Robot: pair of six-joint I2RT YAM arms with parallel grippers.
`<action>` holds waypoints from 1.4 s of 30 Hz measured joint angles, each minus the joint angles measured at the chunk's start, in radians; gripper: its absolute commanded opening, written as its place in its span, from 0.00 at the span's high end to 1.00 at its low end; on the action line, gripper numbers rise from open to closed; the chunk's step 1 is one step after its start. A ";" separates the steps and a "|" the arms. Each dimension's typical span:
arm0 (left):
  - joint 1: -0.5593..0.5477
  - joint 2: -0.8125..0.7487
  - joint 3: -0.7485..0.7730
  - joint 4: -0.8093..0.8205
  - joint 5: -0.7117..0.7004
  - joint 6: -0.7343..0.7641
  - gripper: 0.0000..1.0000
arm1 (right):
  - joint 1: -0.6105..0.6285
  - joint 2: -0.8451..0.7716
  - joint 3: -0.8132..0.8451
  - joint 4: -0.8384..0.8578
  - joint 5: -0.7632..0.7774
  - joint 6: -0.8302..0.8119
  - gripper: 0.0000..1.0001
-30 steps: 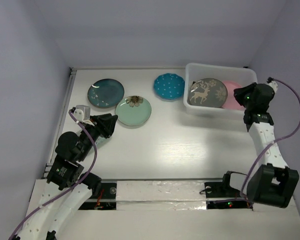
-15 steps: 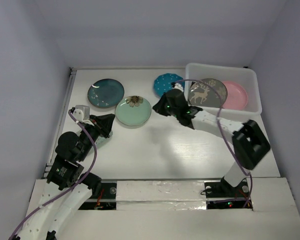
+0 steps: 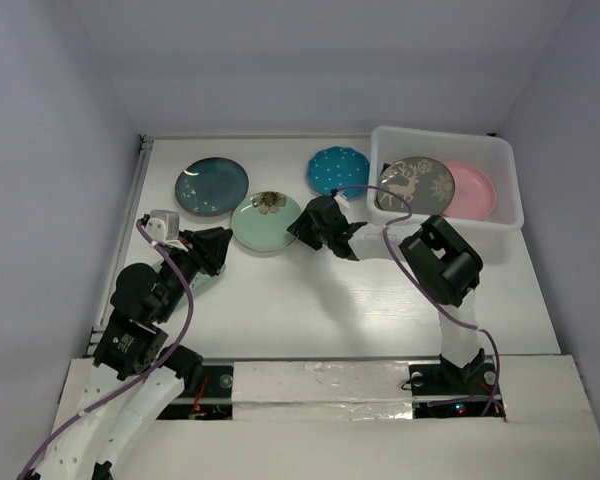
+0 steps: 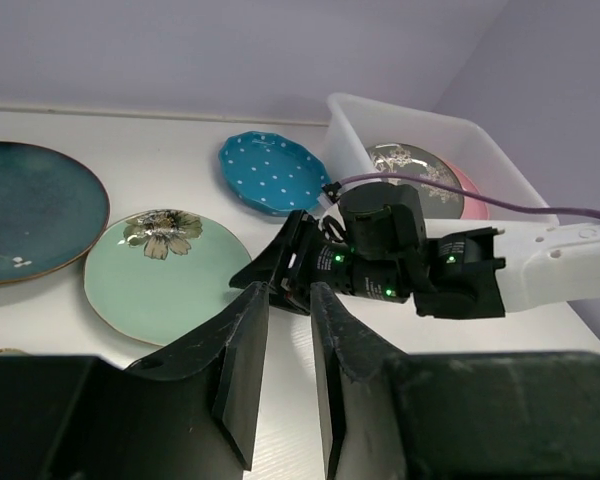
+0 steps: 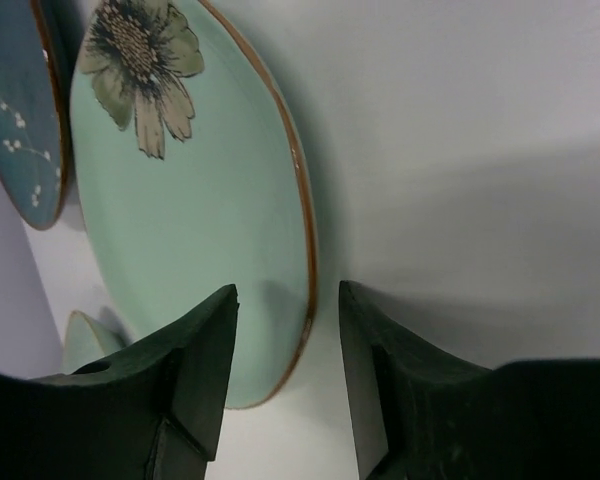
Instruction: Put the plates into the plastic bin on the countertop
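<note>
The mint green flower plate (image 3: pixel 267 222) lies on the countertop (image 3: pixel 380 300). My right gripper (image 3: pixel 302 228) is at its right edge. In the right wrist view this gripper (image 5: pixel 287 292) is open and straddles the brown rim of the mint plate (image 5: pixel 180 200), not touching it. The dark teal plate (image 3: pixel 212 187) and the blue dotted plate (image 3: pixel 337 171) lie further back. The plastic bin (image 3: pixel 435 131) holds the grey reindeer plate (image 3: pixel 415 184) and the pink plate (image 3: pixel 472 190). My left gripper (image 3: pixel 215 250) hovers left of the mint plate, its jaws (image 4: pixel 288 292) a narrow gap apart and empty.
Lavender walls enclose the countertop on three sides. The right arm (image 3: pixel 435 260) stretches low from the front right to the middle. In the left wrist view the right arm (image 4: pixel 460 275) and its cable cross in front of the bin (image 4: pixel 420 125).
The right arm has swung from the bin leftwards to the mint plate and its jaws have opened. The left gripper has stayed in place, its jaws unchanged.
</note>
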 measured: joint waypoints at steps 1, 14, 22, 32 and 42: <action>0.000 0.000 0.000 0.000 0.000 0.000 0.79 | 0.000 0.012 0.006 0.016 -0.003 0.014 0.53; 0.000 0.004 0.000 0.000 0.000 0.000 0.77 | 0.008 0.014 -0.083 0.171 0.009 0.171 1.00; 0.000 0.004 0.000 0.000 0.000 0.000 0.75 | 0.062 -0.257 -0.269 0.085 0.081 0.105 1.00; 0.000 -0.001 0.000 0.000 0.000 0.000 0.72 | -0.135 -0.832 -0.316 -0.127 0.069 -0.143 1.00; 0.000 -0.005 0.000 0.000 0.000 -0.001 0.71 | -0.638 -0.941 -0.219 -0.237 0.123 -0.346 1.00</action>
